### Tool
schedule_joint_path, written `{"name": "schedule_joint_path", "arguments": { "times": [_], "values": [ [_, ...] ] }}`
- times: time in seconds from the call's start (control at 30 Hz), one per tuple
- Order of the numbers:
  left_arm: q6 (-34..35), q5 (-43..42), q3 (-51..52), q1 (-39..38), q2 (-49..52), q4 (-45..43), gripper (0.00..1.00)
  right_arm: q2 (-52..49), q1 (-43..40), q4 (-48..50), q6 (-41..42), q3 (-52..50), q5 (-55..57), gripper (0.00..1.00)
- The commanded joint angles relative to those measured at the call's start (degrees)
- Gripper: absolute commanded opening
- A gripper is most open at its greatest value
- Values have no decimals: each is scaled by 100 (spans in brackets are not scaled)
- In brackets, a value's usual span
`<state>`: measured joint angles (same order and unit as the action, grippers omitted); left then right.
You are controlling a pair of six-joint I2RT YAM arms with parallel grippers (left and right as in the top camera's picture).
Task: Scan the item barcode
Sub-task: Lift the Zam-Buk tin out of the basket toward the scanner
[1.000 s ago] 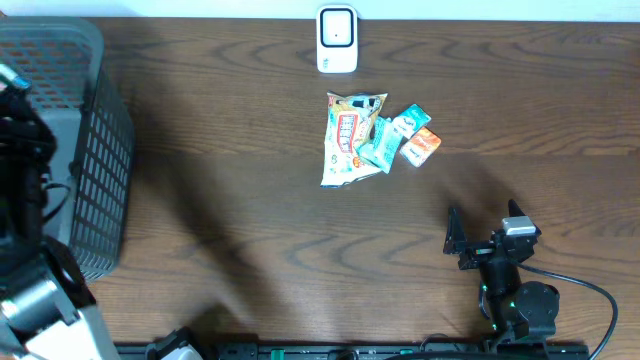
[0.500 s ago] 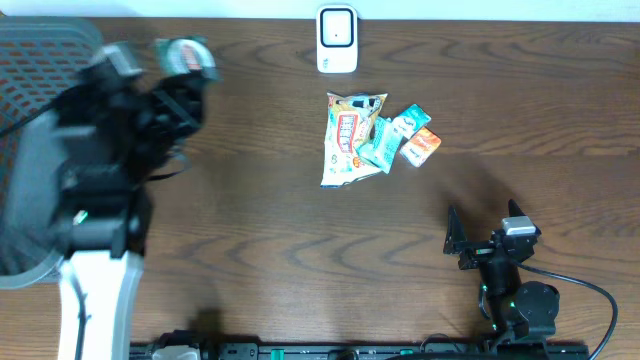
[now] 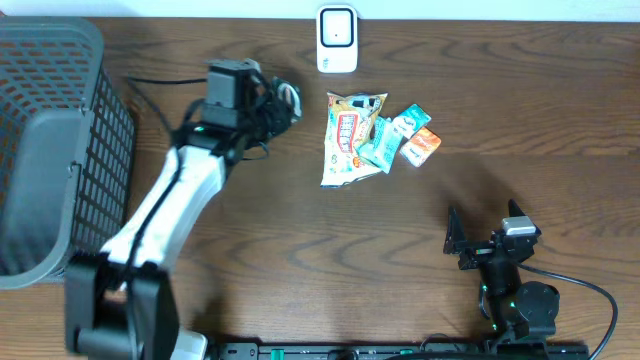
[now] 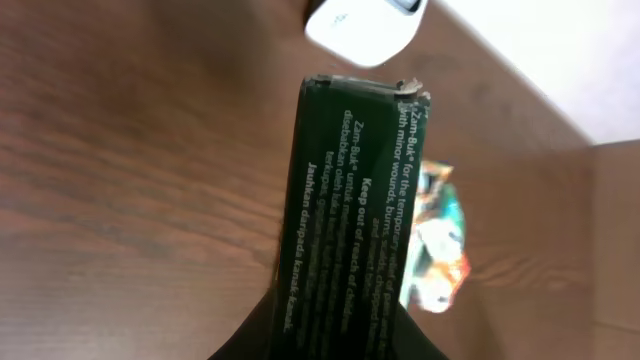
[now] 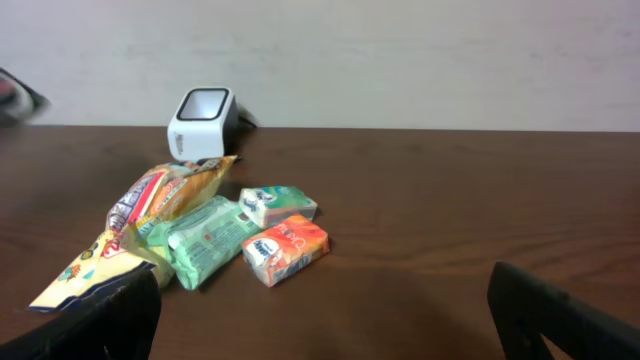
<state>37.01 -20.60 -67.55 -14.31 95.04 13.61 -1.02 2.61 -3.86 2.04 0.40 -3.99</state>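
Observation:
My left gripper (image 3: 280,101) is shut on a dark green box (image 4: 355,210) with white print, holding it by its lower end above the table. The box's top end points toward the white barcode scanner (image 4: 365,25), which stands at the table's back edge (image 3: 337,40). In the overhead view the box (image 3: 290,98) hangs just left of and below the scanner; no barcode shows on the face I see. My right gripper (image 3: 485,230) rests open near the front right, nothing between its fingers (image 5: 335,320).
A pile of packets lies right of the held box: a yellow snack bag (image 3: 350,135), green tissue packs (image 3: 382,142) and an orange pack (image 3: 421,146). A grey mesh basket (image 3: 60,150) fills the left side.
The left arm has swung from over the basket across to the right, carrying the green box to just beside the scanner. The right arm has not moved.

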Motion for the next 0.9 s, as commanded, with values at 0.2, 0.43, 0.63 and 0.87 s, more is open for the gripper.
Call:
{"name": "schedule_joint_path", "arguments": {
  "times": [0.2, 0.43, 0.63, 0.87],
  "values": [
    [-136, 101, -55, -413, 951, -372, 27, 20, 46, -24, -85, -9, 46, 99],
    [-136, 52, -55, -442, 1080, -345, 49, 20, 46, -24, -85, -9, 46, 99],
    [-136, 2, -55, -442, 883, -341, 49, 20, 46, -24, -85, -9, 46, 99],
    [-138, -74, -55, -426, 98, -345, 49, 20, 46, -24, -85, -9, 46, 99]
  ]
}}
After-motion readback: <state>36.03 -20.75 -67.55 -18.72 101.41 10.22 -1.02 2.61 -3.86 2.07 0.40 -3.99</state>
